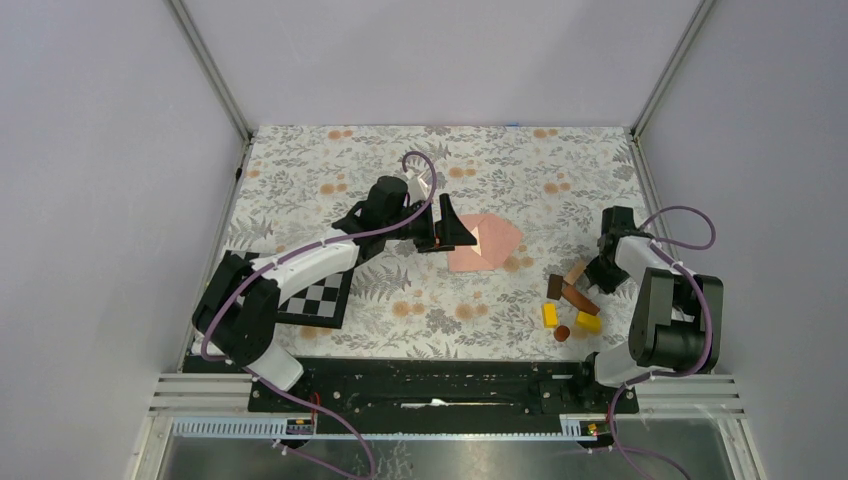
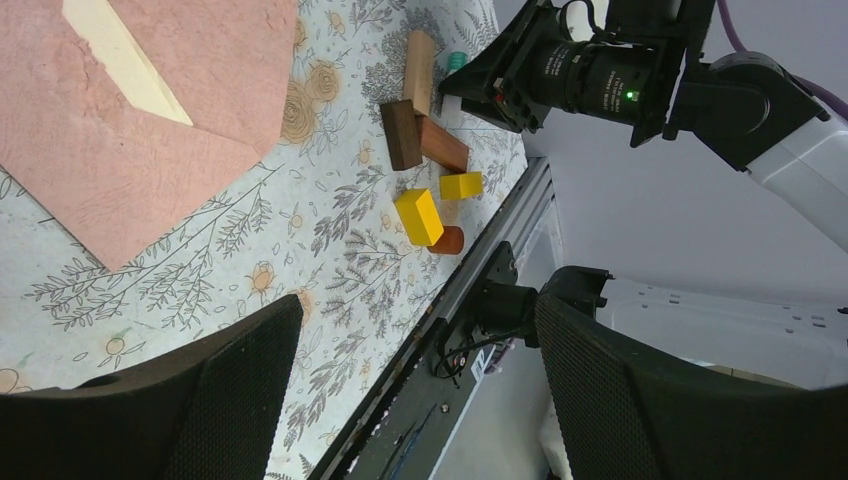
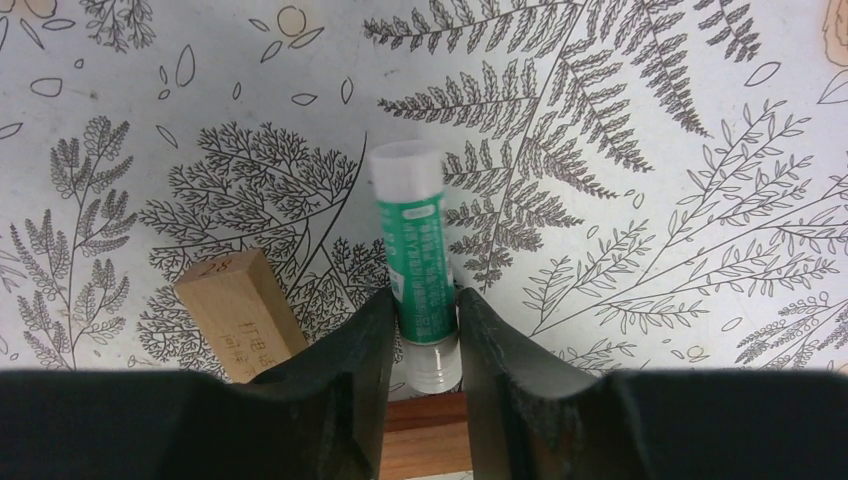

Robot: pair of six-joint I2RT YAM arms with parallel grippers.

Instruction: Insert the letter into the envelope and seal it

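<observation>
The salmon-pink envelope (image 1: 492, 245) lies flat mid-table, its flap open. In the left wrist view (image 2: 120, 160) a cream strip of the letter (image 2: 125, 55) shows at its mouth. My left gripper (image 1: 448, 232) hangs just left of the envelope, open and empty, with its jaws wide apart in its own view (image 2: 420, 340). My right gripper (image 1: 602, 272) is low at the right, beside the blocks. In its wrist view it (image 3: 422, 310) is shut on a green glue stick (image 3: 418, 250) that lies on the cloth.
A pale wooden block (image 3: 235, 305) and a brown block (image 3: 428, 440) lie against my right fingers. Yellow blocks (image 1: 549, 315), a brown cylinder (image 1: 562, 332) and a dark block (image 1: 578, 297) sit near the right arm. A checkerboard (image 1: 320, 295) lies under the left arm.
</observation>
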